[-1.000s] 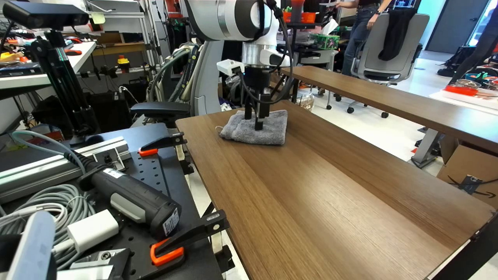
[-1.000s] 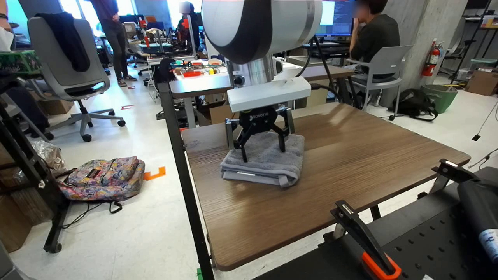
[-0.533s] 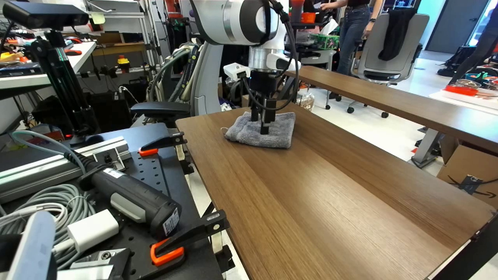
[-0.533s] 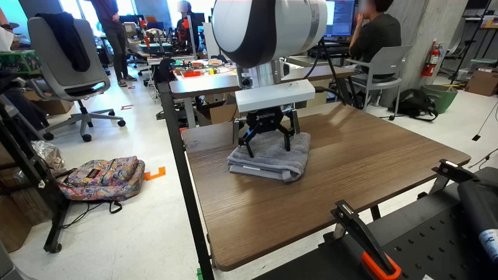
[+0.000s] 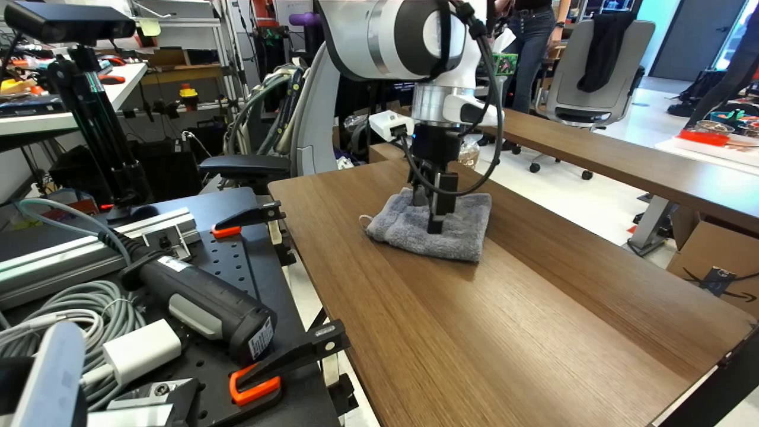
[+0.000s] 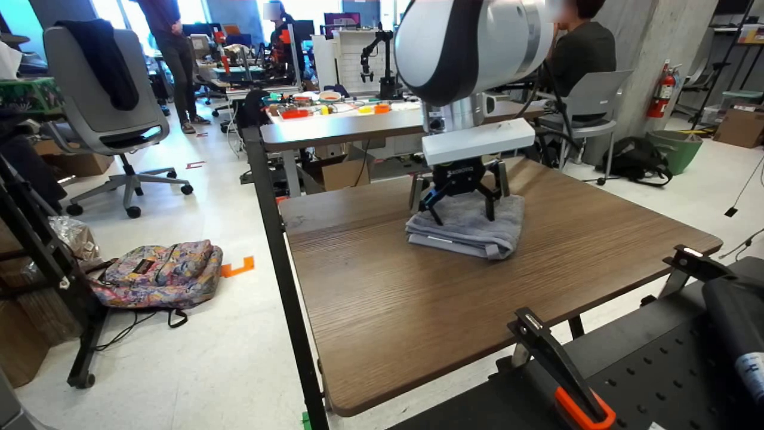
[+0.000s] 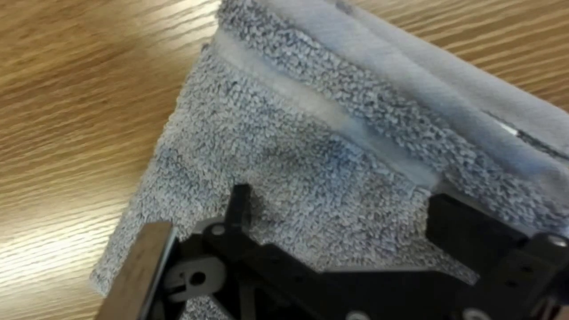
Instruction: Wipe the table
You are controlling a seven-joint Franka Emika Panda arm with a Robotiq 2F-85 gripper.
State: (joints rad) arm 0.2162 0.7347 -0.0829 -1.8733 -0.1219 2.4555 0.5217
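The table (image 5: 533, 332) is a brown wood-grain top; it also shows in an exterior view (image 6: 382, 322) and in the wrist view (image 7: 80, 111). A folded grey towel (image 5: 397, 222) lies flat on it towards one end; it also shows in an exterior view (image 6: 506, 218) and fills much of the wrist view (image 7: 289, 133). My gripper (image 5: 428, 215) points down onto the towel, with its fingers spread wide. The fingertips touch the towel's upper face in an exterior view (image 6: 464, 220). In the wrist view the open jaws (image 7: 340, 195) have flat towel between them, not pinched.
A black perforated side table (image 5: 231, 267) adjoins one long edge, with orange-and-black clamps (image 5: 255, 379) and a dark handheld tool (image 5: 201, 302). A black post (image 6: 280, 269) stands at a table end. Another brown desk (image 5: 593, 148) runs alongside. A backpack (image 6: 161, 272) lies on the floor.
The gripper and the towel under it have slid together along the table, to the right in both exterior views. The fingers have stayed spread.
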